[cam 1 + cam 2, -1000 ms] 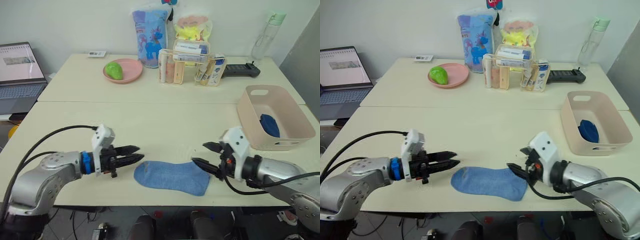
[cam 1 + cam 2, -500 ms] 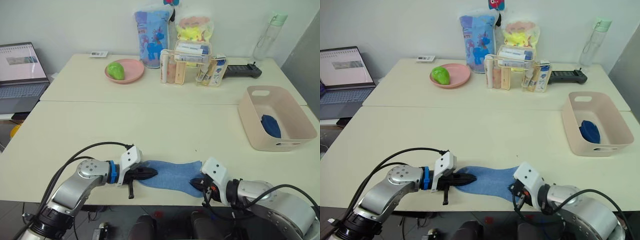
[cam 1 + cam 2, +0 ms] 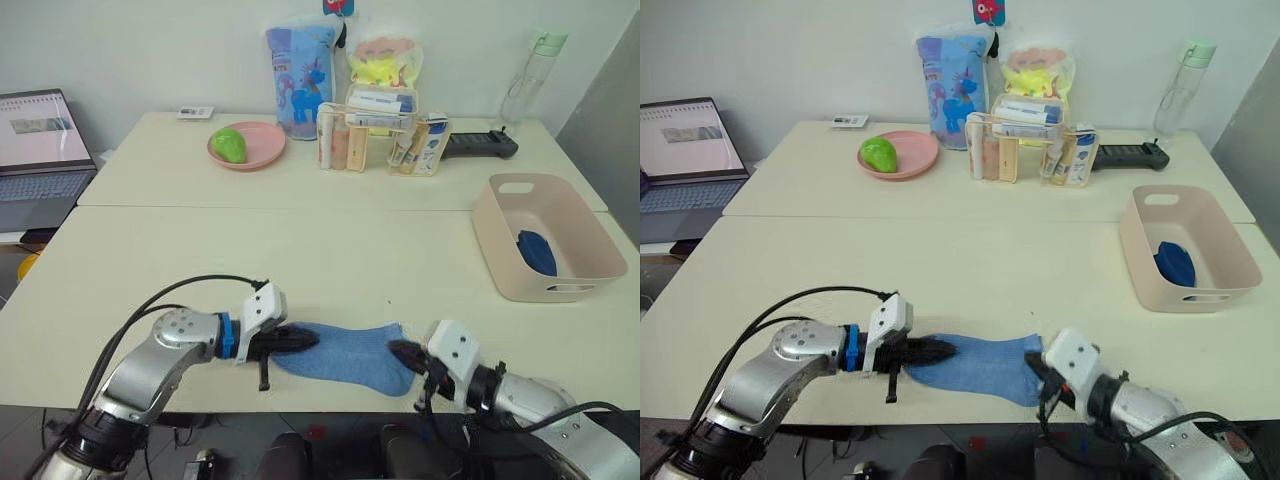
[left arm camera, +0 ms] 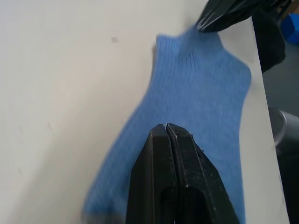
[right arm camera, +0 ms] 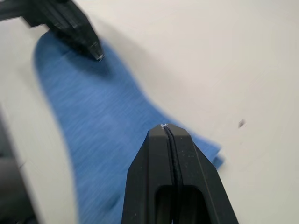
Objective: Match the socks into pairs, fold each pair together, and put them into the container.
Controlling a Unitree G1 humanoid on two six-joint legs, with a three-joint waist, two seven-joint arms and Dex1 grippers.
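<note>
A light blue sock [image 3: 350, 352] lies flat near the table's front edge. My left gripper [image 3: 305, 340] is shut, with its tips on the sock's toe end; the left wrist view has these fingers [image 4: 165, 126] closed over the blue fabric. At the cuff end my right gripper [image 3: 397, 350] is shut too, its tips [image 5: 164, 126] over the sock near the cuff corner. The pale pink container [image 3: 500, 225] stands at the right with a dark navy sock [image 3: 537, 252] inside. Other socks are out of view.
Along the back stand a pink plate [image 3: 246, 143] with a green item, a clear organiser [image 3: 380, 135], two printed bags, a bottle [image 3: 525, 80] and a black device [image 3: 480, 145]. A laptop [image 3: 40, 150] sits at far left. The sock lies close to the table's front edge.
A second ago both grippers stood beside the sock, the right one open. They have since moved onto its two ends and shut. The camera has shifted slightly.
</note>
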